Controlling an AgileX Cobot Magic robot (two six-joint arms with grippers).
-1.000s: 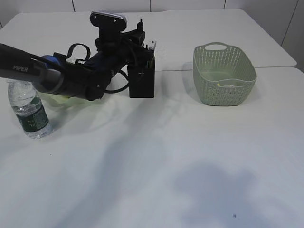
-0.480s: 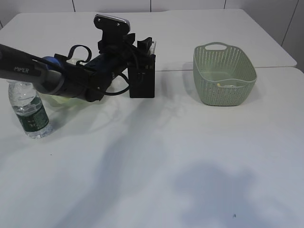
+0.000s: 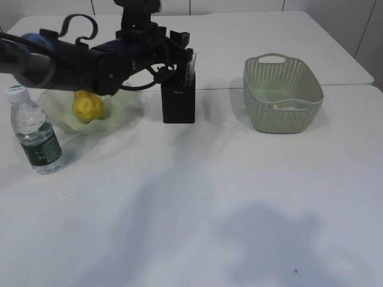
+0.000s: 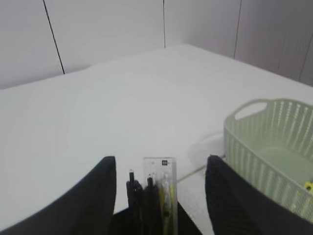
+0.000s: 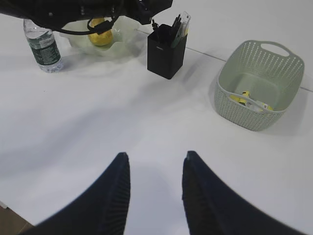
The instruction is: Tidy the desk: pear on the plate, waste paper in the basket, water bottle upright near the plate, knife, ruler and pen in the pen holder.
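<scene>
My left gripper [image 3: 182, 49] hovers just above the black pen holder [image 3: 178, 101], open, with nothing in its grip. In the left wrist view the clear ruler [image 4: 159, 169] and the pale yellow knife [image 4: 167, 196] stand in the holder between the spread fingers [image 4: 105, 169], beside dark slim sticks; I cannot pick out the pen. The yellow pear [image 3: 88, 106] lies in the wavy green plate [image 3: 124, 109]. The water bottle [image 3: 35, 134] stands upright left of the plate. A white and yellow scrap of waste paper [image 5: 250, 100] lies in the basket [image 3: 281, 92]. My right gripper [image 5: 155, 157] hangs open above the bare desk [image 3: 197, 197].
The left arm [image 3: 72, 60] stretches from the left edge over the plate to the holder. A seam between two tabletops [image 3: 341, 85] runs behind the basket. The desk's near edge [image 5: 7, 203] shows at the bottom left of the right wrist view.
My left gripper has opened over the pen holder and the arm has risen, uncovering the pear and plate. The right gripper has not moved.
</scene>
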